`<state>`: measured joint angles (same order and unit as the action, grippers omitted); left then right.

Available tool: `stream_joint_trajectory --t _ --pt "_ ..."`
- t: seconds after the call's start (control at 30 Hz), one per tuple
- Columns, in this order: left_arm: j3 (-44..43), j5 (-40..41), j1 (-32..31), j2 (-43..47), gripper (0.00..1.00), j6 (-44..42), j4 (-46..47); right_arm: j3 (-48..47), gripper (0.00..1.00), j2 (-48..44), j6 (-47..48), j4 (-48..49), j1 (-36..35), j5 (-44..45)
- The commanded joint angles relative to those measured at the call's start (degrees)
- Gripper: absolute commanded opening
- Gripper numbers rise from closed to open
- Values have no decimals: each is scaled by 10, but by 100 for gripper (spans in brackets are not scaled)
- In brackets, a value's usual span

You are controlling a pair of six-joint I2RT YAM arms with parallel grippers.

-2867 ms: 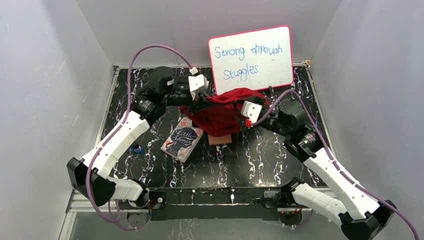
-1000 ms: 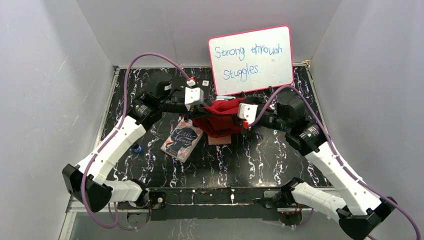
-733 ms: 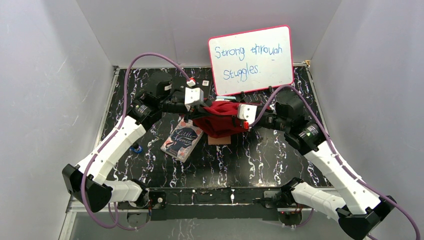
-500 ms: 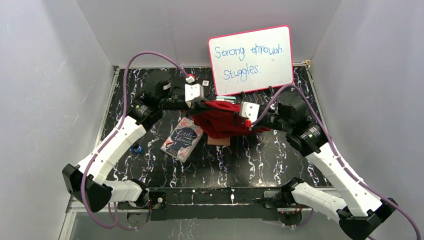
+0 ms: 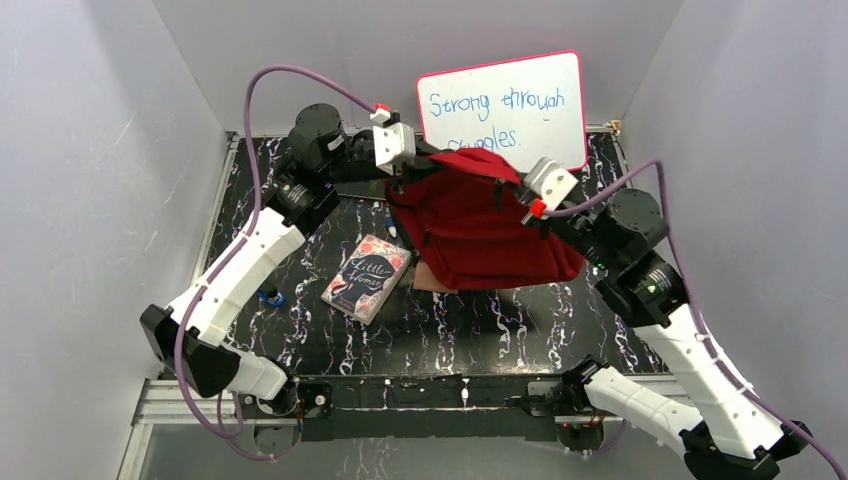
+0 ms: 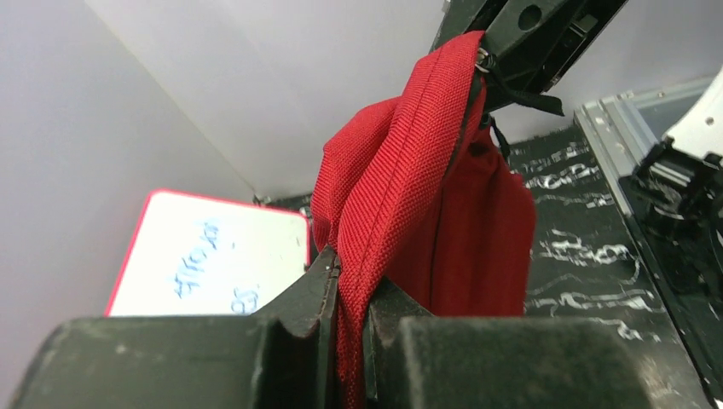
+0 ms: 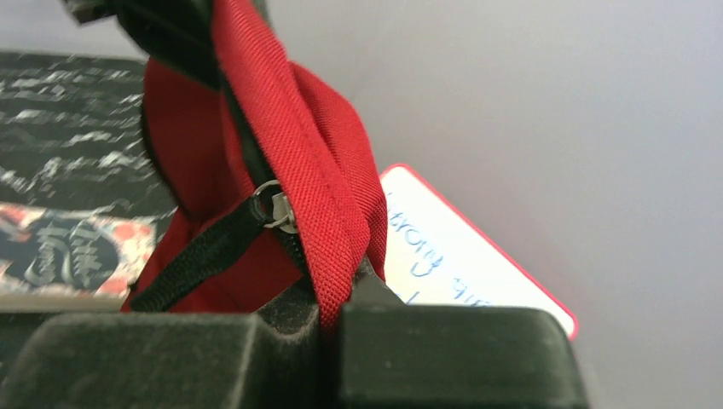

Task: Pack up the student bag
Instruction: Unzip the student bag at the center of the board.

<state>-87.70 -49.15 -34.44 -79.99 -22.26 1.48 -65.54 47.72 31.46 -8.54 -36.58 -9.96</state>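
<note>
As left gripper and right gripper clamp student bag rim at 10 and 2 o'clock, it sags: soft, floppy, likely light; zipper seam grips best.

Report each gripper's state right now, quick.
Left gripper: shut, pinching the rim of the student bag.
Right gripper: shut, pinching the same bag's rim by the zipper.

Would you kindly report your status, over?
Status: left claw and right claw shut on student bag rim. Bag hangs between them. Unpacked book on table.
</note>
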Motion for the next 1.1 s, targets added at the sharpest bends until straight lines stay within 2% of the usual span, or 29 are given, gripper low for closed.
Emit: stream_joint_trajectory --t 0.0,0.1,0.3,0.5,0.67,0.83,0.9,0.97,1.07 --pt "-55 0 -5 -23 0 55 138 -78 0 -30 -40 146 -1 119" --pt "-75 -6 -10 -47 0 91 201 -102 0 -23 -42 154 -1 159" --pt "-131 -19 -30 -115 0 95 206 -119 0 -16 -27 158 -1 272" --pt "-171 -20 -42 -196 0 99 218 -88 0 -15 36 165 -1 372" --pt "-242 -4 -42 -282 0 98 219 -52 0 -10 64 185 -1 428" --pt "-340 32 -41 -373 0 86 224 -31 0 -6 45 134 -1 391" --pt "-336 54 -41 -389 0 96 253 -28 0 -4 23 93 -1 362" --pt "-307 66 -39 -392 12 111 273 -27 0 -6 -14 18 -1 311" --pt "-239 64 -37 -374 17 105 263 -11 0 -17 -77 -43 -1 236"
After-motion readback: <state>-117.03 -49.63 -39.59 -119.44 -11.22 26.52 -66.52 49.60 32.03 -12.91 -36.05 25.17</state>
